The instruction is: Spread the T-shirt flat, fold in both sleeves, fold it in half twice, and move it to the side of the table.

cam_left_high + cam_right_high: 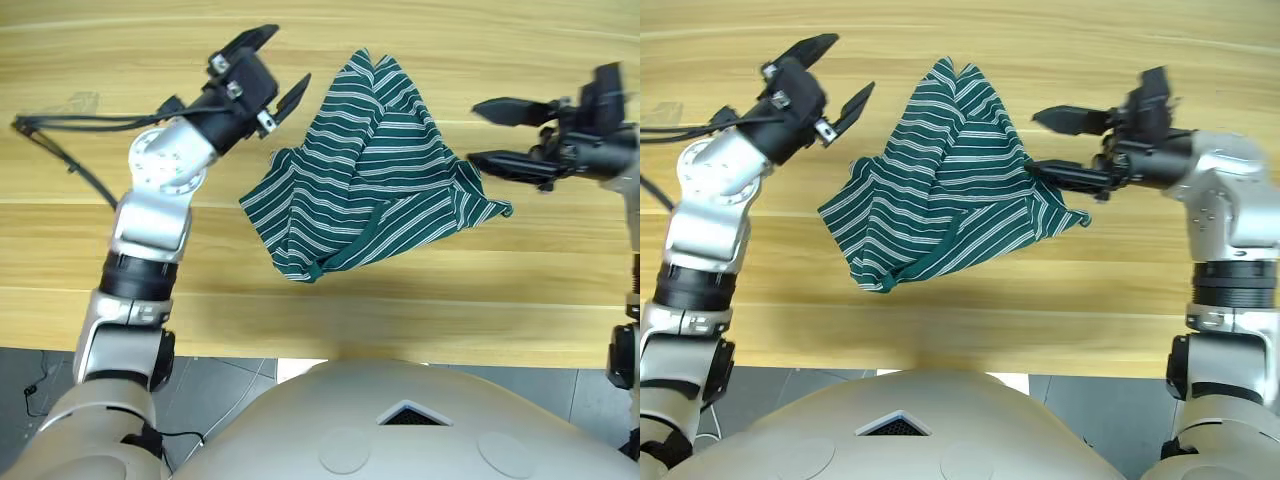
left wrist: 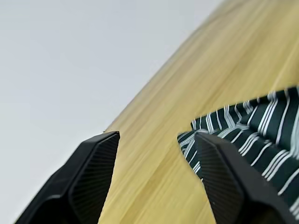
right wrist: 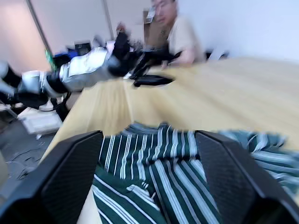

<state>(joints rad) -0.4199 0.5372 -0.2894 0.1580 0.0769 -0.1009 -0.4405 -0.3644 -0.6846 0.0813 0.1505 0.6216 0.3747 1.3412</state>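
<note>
A green T-shirt [image 1: 365, 185] with white stripes lies crumpled in a heap at the middle of the wooden table [image 1: 100, 280]. My left gripper [image 1: 285, 72] hovers open just left of the shirt's far part, its fingers [image 2: 93, 177] spread with nothing between them. My right gripper [image 1: 478, 134] is open at the shirt's right edge, both fingers well above the table. In the right wrist view the striped cloth [image 3: 163, 158] lies between and below the two fingers. In the left wrist view a corner of the shirt [image 2: 261, 121] sits beside one finger.
Black cables [image 1: 60, 135] run over the table's far left from the left arm. Bare wood surrounds the shirt on all sides, with the table's near edge [image 1: 300, 355] close to me.
</note>
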